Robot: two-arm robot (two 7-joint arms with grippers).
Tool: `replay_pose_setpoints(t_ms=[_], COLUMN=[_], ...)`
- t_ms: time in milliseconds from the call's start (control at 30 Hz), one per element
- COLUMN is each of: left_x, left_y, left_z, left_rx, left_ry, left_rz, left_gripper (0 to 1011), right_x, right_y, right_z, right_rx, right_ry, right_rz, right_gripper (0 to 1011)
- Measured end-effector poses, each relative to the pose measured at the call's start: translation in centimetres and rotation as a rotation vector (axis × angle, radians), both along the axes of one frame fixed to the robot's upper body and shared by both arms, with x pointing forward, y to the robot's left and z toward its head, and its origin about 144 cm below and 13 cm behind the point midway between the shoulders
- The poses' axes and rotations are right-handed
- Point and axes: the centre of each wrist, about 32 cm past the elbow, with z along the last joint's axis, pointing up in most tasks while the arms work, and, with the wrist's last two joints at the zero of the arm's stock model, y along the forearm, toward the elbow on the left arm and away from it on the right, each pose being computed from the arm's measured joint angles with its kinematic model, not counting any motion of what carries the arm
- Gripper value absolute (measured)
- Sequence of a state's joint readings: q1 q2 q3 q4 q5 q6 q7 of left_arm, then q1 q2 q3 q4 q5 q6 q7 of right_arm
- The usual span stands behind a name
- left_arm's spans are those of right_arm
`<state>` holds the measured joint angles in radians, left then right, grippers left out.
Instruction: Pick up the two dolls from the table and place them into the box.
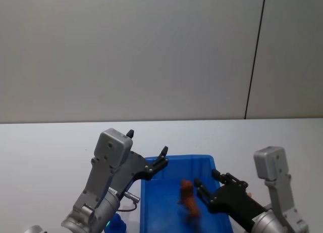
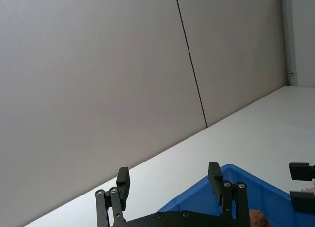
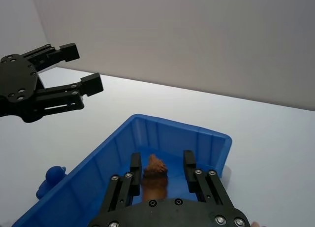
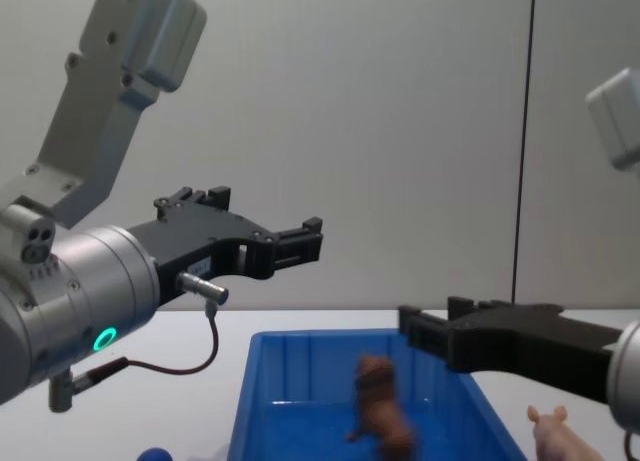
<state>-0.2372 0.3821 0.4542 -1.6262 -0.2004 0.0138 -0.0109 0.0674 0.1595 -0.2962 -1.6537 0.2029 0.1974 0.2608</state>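
The brown furry doll [image 1: 187, 197] is inside the blue box [image 1: 185, 157], tilted above its floor. My right gripper [image 1: 207, 178] hovers over the box's right side, open, and the brown doll [image 3: 155, 174] lies between and below its spread fingers, untouched. The round blue doll [image 1: 116, 223] rests on the white table [image 1: 50, 142] just outside the box's left wall; it is also the blue doll [image 3: 51, 178] in the right wrist view. My left gripper [image 1: 147, 144] is raised above the box's far left corner, open and holding nothing. From the chest, the brown doll [image 4: 378, 401] is falling into the box [image 4: 300, 381].
A small pink toy [image 4: 555, 431] lies on the table to the right of the box, under my right arm. A plain grey wall with a dark vertical seam [image 1: 255, 56] runs behind the table. White tabletop stretches beyond the box.
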Motion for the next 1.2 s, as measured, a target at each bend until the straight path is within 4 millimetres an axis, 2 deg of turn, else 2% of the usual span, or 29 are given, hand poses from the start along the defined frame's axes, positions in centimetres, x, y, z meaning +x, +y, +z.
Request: replay_pose_setpoints(t_ms=[67, 100, 167, 200, 300, 367, 433, 600, 1200], left_x=[0.0, 0.0, 0.0, 0.0, 0.0, 0.0, 0.0, 0.0, 0.0], left_y=[0.0, 0.0, 0.0, 0.0, 0.0, 0.0, 0.0, 0.0, 0.0], left_z=[0.0, 0.0, 0.0, 0.0, 0.0, 0.0, 0.0, 0.0, 0.0], left_rx=[0.0, 0.0, 0.0, 0.0, 0.0, 0.0, 0.0, 0.0, 0.0], left_ry=[0.0, 0.0, 0.0, 0.0, 0.0, 0.0, 0.0, 0.0, 0.0], left_rz=[0.0, 0.0, 0.0, 0.0, 0.0, 0.0, 0.0, 0.0, 0.0], left_gripper=[1001, 1001, 1001, 1001, 1001, 1001, 1001, 1001, 1001], right_x=[0.1, 0.1, 0.2, 0.2, 0.3, 0.3, 0.3, 0.1, -2.7], right_y=[0.2, 0.3, 0.4, 0.4, 0.5, 0.5, 0.5, 0.2, -2.2], right_z=[0.0, 0.0, -0.1, -0.1, -0.1, -0.1, -0.1, -0.2, -0.4], right_rx=[0.0, -0.001, -0.003, -0.003, -0.005, -0.008, -0.012, -0.021, -0.071], right_ry=[0.002, 0.004, 0.007, 0.007, 0.011, 0.013, 0.013, 0.01, 0.007], right_rz=[0.007, 0.011, 0.012, 0.012, 0.004, -0.009, -0.027, -0.069, -0.275], right_gripper=[518, 580, 610, 681, 776, 802, 880, 1000, 1001])
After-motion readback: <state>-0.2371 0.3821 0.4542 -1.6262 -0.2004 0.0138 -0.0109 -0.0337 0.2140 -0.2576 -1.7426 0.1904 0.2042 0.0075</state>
